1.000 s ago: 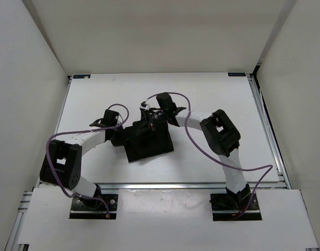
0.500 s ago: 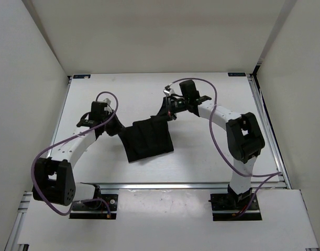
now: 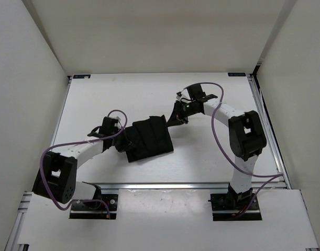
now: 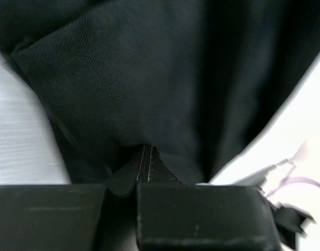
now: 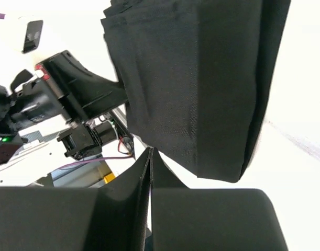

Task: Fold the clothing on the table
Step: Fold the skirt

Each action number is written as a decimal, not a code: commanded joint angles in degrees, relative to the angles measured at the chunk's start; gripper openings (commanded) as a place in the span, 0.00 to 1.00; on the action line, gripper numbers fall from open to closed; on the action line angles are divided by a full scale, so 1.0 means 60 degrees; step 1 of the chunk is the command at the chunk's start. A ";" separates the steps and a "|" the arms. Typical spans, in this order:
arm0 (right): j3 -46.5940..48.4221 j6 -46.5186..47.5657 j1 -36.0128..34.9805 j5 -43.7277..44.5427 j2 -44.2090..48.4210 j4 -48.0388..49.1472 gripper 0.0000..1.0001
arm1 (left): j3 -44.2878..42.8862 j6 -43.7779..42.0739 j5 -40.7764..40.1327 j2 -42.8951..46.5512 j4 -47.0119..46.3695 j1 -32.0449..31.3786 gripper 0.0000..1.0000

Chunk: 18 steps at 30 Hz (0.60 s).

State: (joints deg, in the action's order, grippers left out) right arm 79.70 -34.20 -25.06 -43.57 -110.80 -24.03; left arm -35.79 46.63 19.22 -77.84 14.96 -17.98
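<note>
The right gripper, a second ago over the clothing's 12 o'clock edge with its jaws apart, now sits further toward 2 o'clock, closed above that corner. The left gripper swings toward 10 o'clock, then returns toward 6.

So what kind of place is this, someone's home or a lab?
Probably a robotics lab test cell: a white table edged with aluminium rail, boxed in by white walls, with a left arm and right arm bolted at its near edge.
</note>
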 commanded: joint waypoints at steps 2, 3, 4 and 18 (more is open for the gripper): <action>0.0061 0.0133 -0.0100 -0.0589 0.0260 0.0181 0.05 | 0.0105 -0.0521 -0.1386 0.0055 0.0538 0.0096 0.00; 0.0134 0.0089 -0.0130 -0.0894 0.0172 0.0269 0.07 | 0.0077 -0.0564 -0.1431 -0.0048 0.0553 -0.0006 0.00; 0.0149 0.0016 -0.0159 -0.1187 0.0084 0.0400 0.08 | 0.0105 -0.0608 -0.1504 -0.0107 0.0611 -0.0036 0.00; 0.0237 -0.0146 -0.0628 -0.1807 -0.1834 -0.0051 0.07 | 0.0150 -0.0990 -0.2075 -0.0327 0.1051 -0.0021 0.00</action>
State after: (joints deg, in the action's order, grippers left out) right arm 80.66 -35.94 -28.53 -53.80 -119.96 -21.47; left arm -35.35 42.24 9.82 -80.47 18.79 -18.48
